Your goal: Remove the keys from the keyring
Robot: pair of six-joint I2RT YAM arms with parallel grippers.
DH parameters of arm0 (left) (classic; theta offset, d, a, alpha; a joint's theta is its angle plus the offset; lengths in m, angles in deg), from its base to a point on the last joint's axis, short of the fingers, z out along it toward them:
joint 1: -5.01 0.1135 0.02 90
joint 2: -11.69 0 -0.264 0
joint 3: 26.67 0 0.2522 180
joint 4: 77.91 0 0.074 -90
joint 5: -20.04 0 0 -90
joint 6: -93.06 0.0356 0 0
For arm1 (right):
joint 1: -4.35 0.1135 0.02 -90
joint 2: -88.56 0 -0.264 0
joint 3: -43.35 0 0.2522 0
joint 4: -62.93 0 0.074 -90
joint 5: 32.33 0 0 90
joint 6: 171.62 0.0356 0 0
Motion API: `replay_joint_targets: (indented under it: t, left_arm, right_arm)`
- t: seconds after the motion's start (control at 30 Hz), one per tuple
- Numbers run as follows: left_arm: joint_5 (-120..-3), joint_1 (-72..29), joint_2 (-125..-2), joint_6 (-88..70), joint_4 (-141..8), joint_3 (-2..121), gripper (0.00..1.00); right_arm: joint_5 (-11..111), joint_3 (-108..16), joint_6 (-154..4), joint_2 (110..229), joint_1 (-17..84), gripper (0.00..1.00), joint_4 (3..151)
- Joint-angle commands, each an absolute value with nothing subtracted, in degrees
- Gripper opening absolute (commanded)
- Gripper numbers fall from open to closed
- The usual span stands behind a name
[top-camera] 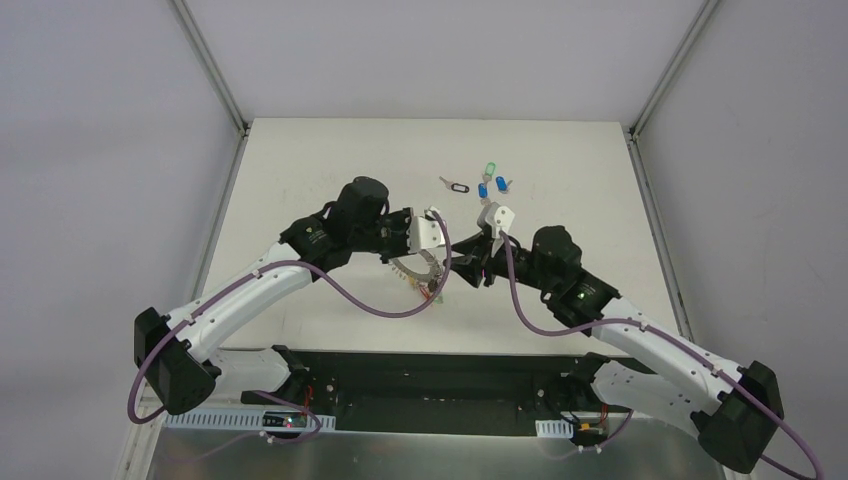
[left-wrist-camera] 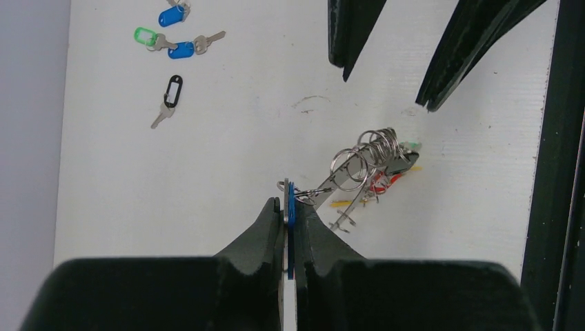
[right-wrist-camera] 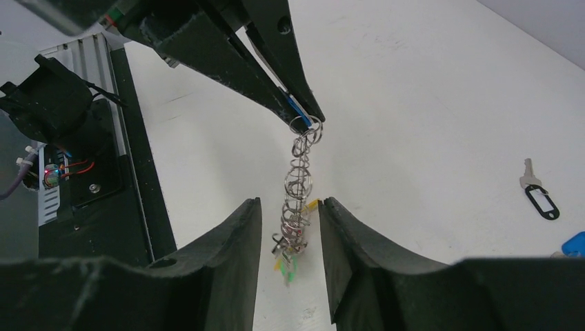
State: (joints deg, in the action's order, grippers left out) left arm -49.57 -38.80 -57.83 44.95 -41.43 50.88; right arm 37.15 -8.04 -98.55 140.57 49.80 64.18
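My left gripper (left-wrist-camera: 288,205) is shut on the flat grey keyring (left-wrist-camera: 285,207), which shows edge-on with a blue tag (left-wrist-camera: 291,207) pressed against it. A bunch of small split rings and keys (left-wrist-camera: 372,162) with red, yellow and green tags hangs from it above the table. In the top view the left gripper (top-camera: 432,255) sits over the keyring (top-camera: 410,268). My right gripper (right-wrist-camera: 290,203) is open, its fingertips (right-wrist-camera: 254,207) on either side of the hanging bunch (right-wrist-camera: 296,207) without touching it. In the top view the right gripper (top-camera: 462,268) is just right of the bunch (top-camera: 432,289).
Loose keys lie on the white table (top-camera: 330,170) at the far side: one with a black tag (top-camera: 456,186), one green (top-camera: 490,168), two blue (top-camera: 483,190). They also show in the left wrist view (left-wrist-camera: 173,91). The black base rail (top-camera: 420,385) runs along the near edge.
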Motion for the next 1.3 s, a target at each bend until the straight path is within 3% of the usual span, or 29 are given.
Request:
replay_joint_targets:
  t: [0.0,1.03,1.17,1.27]
  left_arm:
    - [-49.72,-38.67,-56.81,42.42,-46.26,50.61,0.00]
    - [-43.06,-38.64,-51.53,40.98,-46.48,49.77,0.00]
    - [-43.10,-38.66,-51.36,41.06,-46.48,49.76,0.00]
    - [-44.16,-38.65,-51.19,41.24,-46.48,49.74,0.00]
  right_arm:
    - [33.97,-9.00,-97.58,143.16,49.78,0.41,58.19]
    - [27.25,-13.99,-101.05,154.66,51.54,0.35,46.02]
    - [28.64,-13.53,-101.13,154.82,51.68,0.24,46.02]
    - [29.28,-12.71,-101.11,153.96,51.63,0.27,46.65]
